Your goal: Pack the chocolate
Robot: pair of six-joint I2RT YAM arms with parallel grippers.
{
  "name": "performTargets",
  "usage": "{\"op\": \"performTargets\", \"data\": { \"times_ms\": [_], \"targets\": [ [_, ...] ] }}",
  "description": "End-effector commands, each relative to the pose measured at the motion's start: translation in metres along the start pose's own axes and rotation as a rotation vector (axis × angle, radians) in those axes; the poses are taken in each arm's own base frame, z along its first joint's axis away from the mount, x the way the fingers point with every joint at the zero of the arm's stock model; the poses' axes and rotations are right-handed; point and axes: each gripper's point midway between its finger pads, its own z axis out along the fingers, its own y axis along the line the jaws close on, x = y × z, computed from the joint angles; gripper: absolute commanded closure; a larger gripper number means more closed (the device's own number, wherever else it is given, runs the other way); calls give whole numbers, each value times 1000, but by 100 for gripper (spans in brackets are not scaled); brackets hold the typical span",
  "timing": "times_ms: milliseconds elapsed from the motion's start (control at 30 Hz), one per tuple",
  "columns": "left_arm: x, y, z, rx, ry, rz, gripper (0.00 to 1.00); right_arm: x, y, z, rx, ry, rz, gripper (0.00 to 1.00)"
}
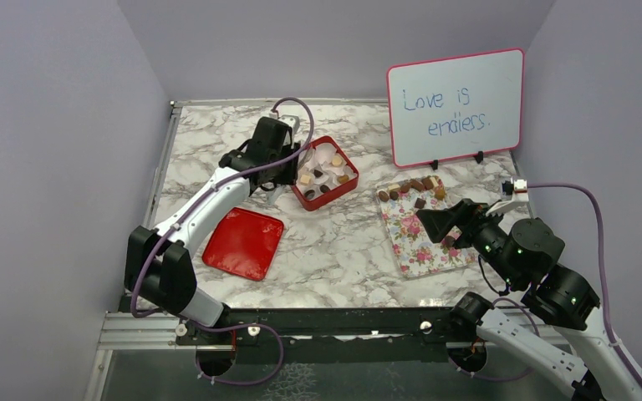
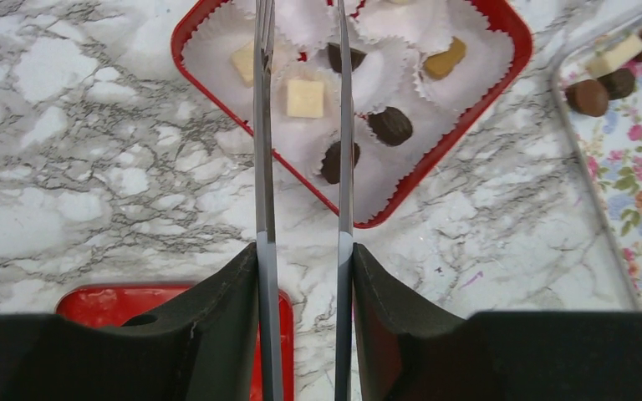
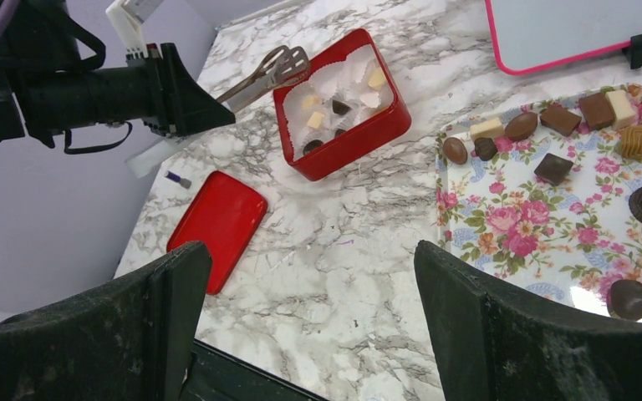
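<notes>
Left end effector (image 2: pixel 301 259) is clamped on the tongs (image 2: pixel 261 167), blades apart over the red box (image 3: pixel 351 142), nothing visibly pinched. Some chocolate (image 2: pixel 305 98) sits in paper cups (image 2: pixel 209 58); more waits on the flowered tray (image 3: pixel 518 242). Right end effector (image 3: pixel 308 267) gapes empty. Looks like loading is underway; next, the tongs need to cross to the tray and nip another piece.
</notes>
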Motion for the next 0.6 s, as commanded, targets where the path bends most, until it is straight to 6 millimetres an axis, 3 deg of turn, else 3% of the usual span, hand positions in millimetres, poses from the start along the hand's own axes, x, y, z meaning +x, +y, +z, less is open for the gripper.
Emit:
{"op": "performTargets", "data": {
  "times_ms": [0, 233, 567],
  "targets": [
    [-32, -28, -26, 153, -105, -22, 60, 1, 2, 3, -14, -2, 1, 3],
    [-28, -39, -36, 216, -117, -21, 60, -1, 1, 3, -1, -4, -5, 3],
    [-12, -90, -39, 321, -111, 31, 60, -17, -3, -4, 34, -46, -14, 3]
  ]
}}
